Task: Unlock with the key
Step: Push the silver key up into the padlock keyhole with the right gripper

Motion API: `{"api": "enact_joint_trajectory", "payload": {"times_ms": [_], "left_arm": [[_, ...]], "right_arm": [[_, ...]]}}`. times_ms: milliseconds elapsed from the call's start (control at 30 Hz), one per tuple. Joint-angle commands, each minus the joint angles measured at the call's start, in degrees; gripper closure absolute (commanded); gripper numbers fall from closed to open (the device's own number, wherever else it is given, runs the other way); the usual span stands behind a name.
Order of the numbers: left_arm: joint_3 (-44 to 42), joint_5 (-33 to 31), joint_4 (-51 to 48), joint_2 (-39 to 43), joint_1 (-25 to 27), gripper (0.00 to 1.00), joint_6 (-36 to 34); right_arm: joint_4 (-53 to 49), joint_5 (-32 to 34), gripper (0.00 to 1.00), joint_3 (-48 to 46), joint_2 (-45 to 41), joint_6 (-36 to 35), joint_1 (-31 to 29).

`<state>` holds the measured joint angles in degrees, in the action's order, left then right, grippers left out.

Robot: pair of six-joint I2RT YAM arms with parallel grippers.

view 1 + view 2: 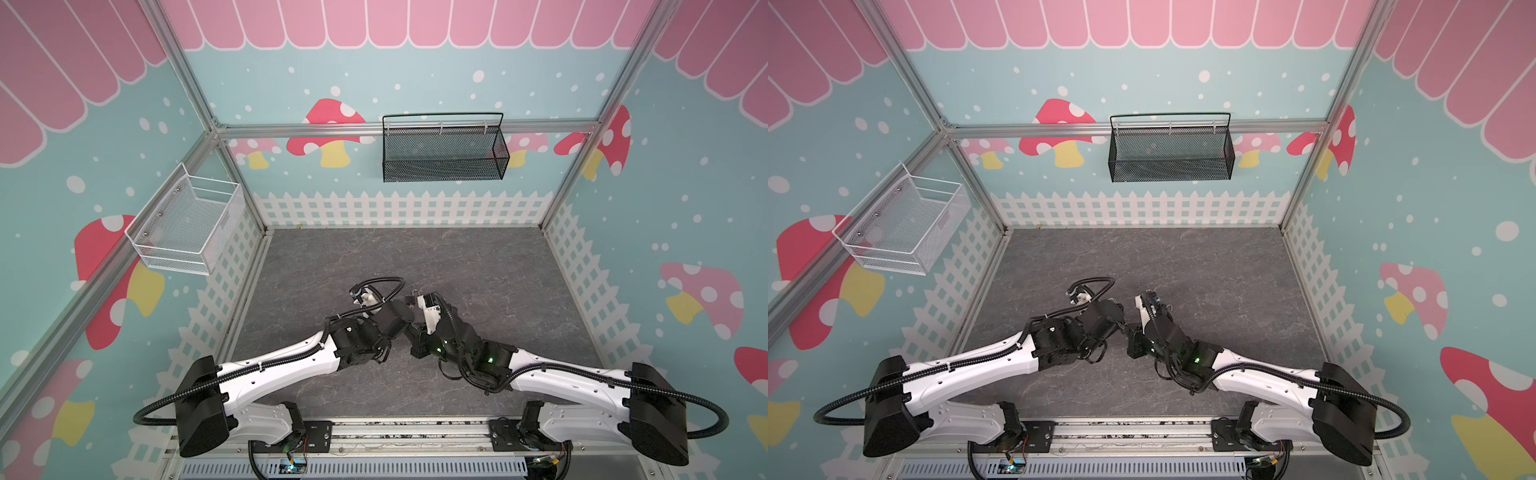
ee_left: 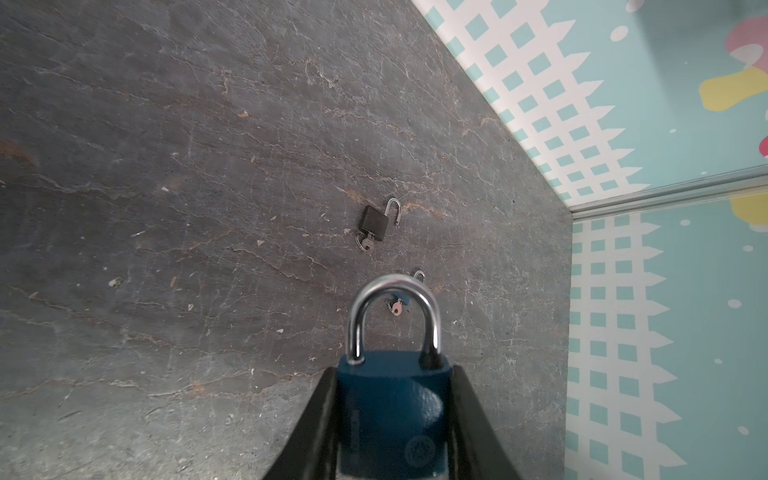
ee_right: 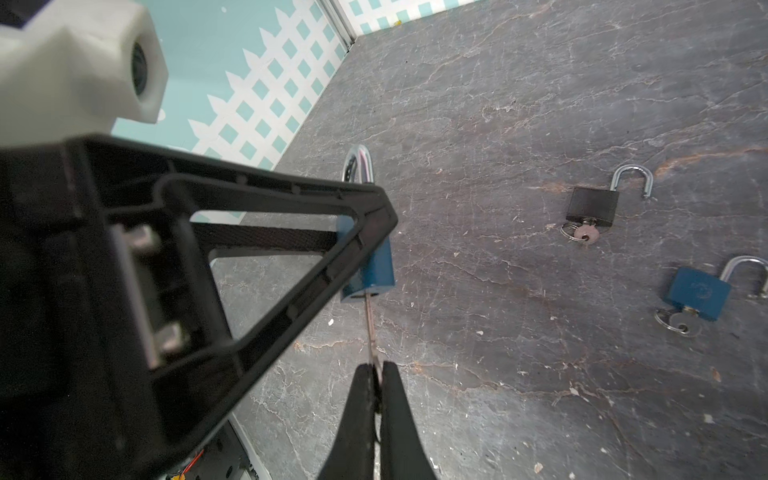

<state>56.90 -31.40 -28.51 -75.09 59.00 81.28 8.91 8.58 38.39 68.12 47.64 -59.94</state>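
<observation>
Teal walls point(image 1: 374, 83) printed with mushrooms, a white picket fence and a pink scalloped awning close in a grey, marble-veined desk point(image 1: 478, 266) inside an aluminium frame point(image 1: 407, 126). In both top views a black mesh basket point(image 1: 444, 149) hangs on the back wall and a white mesh basket point(image 1: 187, 224) on the left wall, both clear of the desk. The left arm point(image 1: 282, 365) and right arm point(image 1: 561, 374) reach in from the front edge. They meet nose to nose over the desk's middle, nearer the front edge than the back, and their wrists hide the fingertips from above.

From the left wrist, the left gripper point(image 2: 395, 372) has its fingers point(image 2: 318, 424) set narrow, clamped on both sides of the blue padlock point(image 2: 392, 411). Its steel shackle point(image 2: 395, 283) is shut. Beyond it, on the scuffed, crumb-flecked desk, lies a black padlock point(image 2: 373, 222) with its shackle swung open and a ringed key point(image 2: 366, 245) at its base. Fence-printed wall runs along the desk's edge to a corner.

From the right wrist, the right gripper point(image 3: 376, 370) is pinched tight on the key point(image 3: 369, 328), seen edge-on. The blade runs up to the underside of the blue padlock, which is held clear of the desk. How deep the tip sits I cannot tell. Farther off on the desk lie the black padlock and a second blue padlock point(image 3: 698, 293), apart from each other. Both have open shackles and a ringed key at the base.
</observation>
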Motion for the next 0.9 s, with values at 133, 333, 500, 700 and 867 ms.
{"api": "enact_joint_trajectory", "payload": {"times_ms": [133, 333, 500, 700, 867], "left_arm": [[-4.3, 8.65, 5.41, 0.98, 4.87, 1.0, 6.09], [-4.86, 11.72, 10.1, 0.72, 5.96, 1.0, 6.79], [-5.2, 11.32, 10.78, 1.64, 6.14, 1.0, 6.35], [-8.26, 9.7, 11.9, 4.3, 6.21, 1.0, 7.23], [-11.3, 8.78, 17.15, 6.85, 6.4, 1.0, 7.5]], "right_arm": [[18.95, 0.89, 1.0, -0.05, 0.33, 3.42, 0.3], [24.7, -1.82, 1.0, -0.42, 2.09, 1.32, 0.64], [26.34, -5.06, 1.0, -1.3, 1.15, 4.33, 1.72], [26.95, -10.23, 1.0, -2.46, -0.67, 13.47, 3.08], [33.24, -14.83, 1.0, -5.47, -1.47, 23.6, 3.83]]}}
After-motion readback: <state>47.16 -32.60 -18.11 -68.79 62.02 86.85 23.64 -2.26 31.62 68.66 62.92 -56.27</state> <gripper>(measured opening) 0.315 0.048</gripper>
